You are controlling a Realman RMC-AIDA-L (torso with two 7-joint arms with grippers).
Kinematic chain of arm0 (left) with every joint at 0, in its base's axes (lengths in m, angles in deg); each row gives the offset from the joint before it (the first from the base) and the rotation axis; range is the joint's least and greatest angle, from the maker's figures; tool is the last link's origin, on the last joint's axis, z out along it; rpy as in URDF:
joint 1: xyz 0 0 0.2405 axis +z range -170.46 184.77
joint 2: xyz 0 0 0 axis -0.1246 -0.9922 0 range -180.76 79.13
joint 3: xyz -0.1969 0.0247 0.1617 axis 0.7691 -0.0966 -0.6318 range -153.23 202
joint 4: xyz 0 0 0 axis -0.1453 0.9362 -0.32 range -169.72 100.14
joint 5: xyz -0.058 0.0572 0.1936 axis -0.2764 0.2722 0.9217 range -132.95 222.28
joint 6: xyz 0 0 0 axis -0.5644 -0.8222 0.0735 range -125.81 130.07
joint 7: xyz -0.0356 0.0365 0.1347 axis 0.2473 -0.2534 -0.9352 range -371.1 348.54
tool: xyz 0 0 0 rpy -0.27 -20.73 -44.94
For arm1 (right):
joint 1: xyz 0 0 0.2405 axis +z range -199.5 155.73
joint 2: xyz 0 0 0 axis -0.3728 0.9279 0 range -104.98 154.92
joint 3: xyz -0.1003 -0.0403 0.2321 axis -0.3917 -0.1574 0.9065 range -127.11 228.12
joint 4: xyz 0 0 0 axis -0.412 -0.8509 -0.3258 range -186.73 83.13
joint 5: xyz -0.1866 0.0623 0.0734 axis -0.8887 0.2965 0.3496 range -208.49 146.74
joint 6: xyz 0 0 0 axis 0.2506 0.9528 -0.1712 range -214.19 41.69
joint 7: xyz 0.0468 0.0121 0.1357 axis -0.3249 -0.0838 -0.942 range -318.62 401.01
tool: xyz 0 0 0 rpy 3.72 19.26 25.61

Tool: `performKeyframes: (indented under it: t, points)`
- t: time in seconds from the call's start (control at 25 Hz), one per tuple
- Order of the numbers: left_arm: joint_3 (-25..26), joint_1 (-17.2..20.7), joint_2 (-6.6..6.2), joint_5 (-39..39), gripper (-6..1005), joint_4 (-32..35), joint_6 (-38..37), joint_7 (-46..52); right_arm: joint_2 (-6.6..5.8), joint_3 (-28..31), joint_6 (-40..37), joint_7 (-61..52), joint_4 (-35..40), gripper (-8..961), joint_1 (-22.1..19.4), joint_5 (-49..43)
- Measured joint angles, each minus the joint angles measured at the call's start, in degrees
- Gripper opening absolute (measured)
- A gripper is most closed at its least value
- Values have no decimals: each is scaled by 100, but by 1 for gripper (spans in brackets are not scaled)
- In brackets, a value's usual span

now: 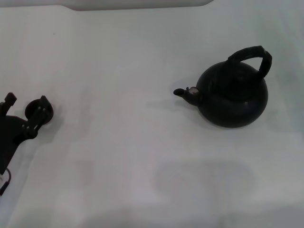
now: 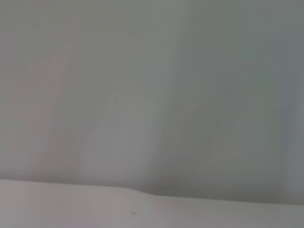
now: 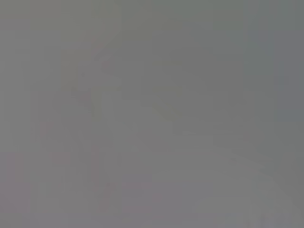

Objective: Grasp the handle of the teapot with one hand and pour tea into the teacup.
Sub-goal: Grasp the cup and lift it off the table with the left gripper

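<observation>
The black teapot (image 1: 232,97) stands upright on the white table at the right in the head view. Its short spout (image 1: 183,93) points toward the left. Its thick black arched handle (image 1: 254,56) rises over its top, and nothing touches it. The tiny dark teacup (image 1: 34,108) sits at the far left, partly covered by my left gripper (image 1: 26,111), which reaches it from the lower left edge. My right gripper is out of view. The right wrist view shows only plain grey surface, and the left also shows a pale strip along the bottom.
The white table (image 1: 123,142) stretches between the teacup and the teapot. A pale raised edge (image 1: 137,4) runs along the far side of the table. A cable (image 1: 4,183) hangs by my left arm.
</observation>
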Motion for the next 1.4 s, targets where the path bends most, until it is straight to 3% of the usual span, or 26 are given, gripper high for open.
performKeyframes:
  t: [0.48, 1.4]
  points:
    - [15, 145, -2, -26, 878, 14, -63, -5, 8, 286, -41, 27, 0, 634, 20, 0]
    - [2, -117, 10, 29, 878, -35, -706, -9, -1, 278, -45, -20, 0, 634, 59, -32]
